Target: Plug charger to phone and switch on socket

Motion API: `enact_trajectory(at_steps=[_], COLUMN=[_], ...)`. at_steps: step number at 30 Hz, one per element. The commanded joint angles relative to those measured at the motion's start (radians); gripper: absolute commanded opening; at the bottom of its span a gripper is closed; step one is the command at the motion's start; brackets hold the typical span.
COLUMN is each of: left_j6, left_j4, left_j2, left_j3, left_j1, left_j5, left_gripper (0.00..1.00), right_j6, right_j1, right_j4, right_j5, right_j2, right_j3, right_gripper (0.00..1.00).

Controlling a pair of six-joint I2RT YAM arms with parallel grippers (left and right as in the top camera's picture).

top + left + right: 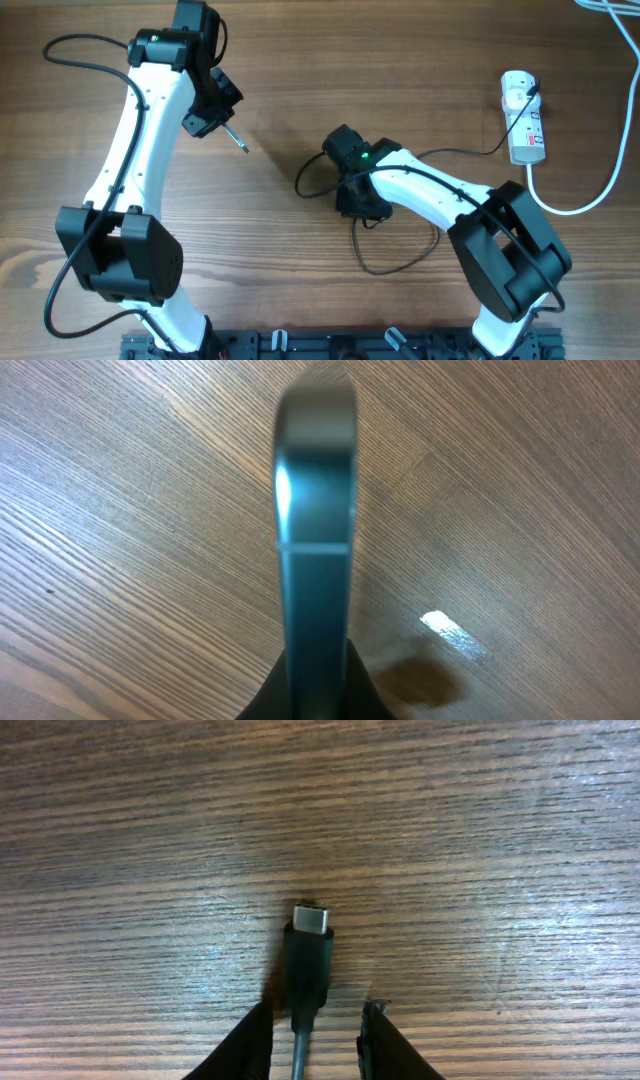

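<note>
At the 10 o'clock side of the counter (300, 60), the phone (315, 510) is held edge-on by the left gripper (221, 118). Its fingers (372, 698) are clenched on the near end, and the far end is blurred. Toward 4 o'clock from it, the charger (308, 955) connector is seen between the fingers (245, 1045) of the right gripper (315, 1015); whether it is grasped cannot be told. The socket (524, 125) is set well apart at 2 o'clock, with a black plug (531, 97) inserted.
</note>
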Motion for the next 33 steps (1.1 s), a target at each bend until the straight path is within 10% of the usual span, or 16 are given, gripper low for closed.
enact_trajectory(at_steps=[1, 21, 33], left_j6=[0.016, 0.044, 0.494], left_j4=[0.003, 0.019, 0.313], left_j2=[-0.022, -0.022, -0.022], left_j3=[-0.005, -0.005, -0.005], left_j1=[0.0, 0.0, 0.0], left_j5=[-0.024, 0.017, 0.993], left_gripper=[0.04, 0.04, 0.04], right_j6=[-0.011, -0.014, -0.214], right_j1=[0.002, 0.001, -0.002], right_j4=[-0.001, 0.011, -0.019], right_j5=[-0.014, -0.001, -0.203], right_j2=[0.024, 0.035, -0.187], right_j3=[-0.01, -0.008, 0.05], right_gripper=[0.28, 0.04, 0.04])
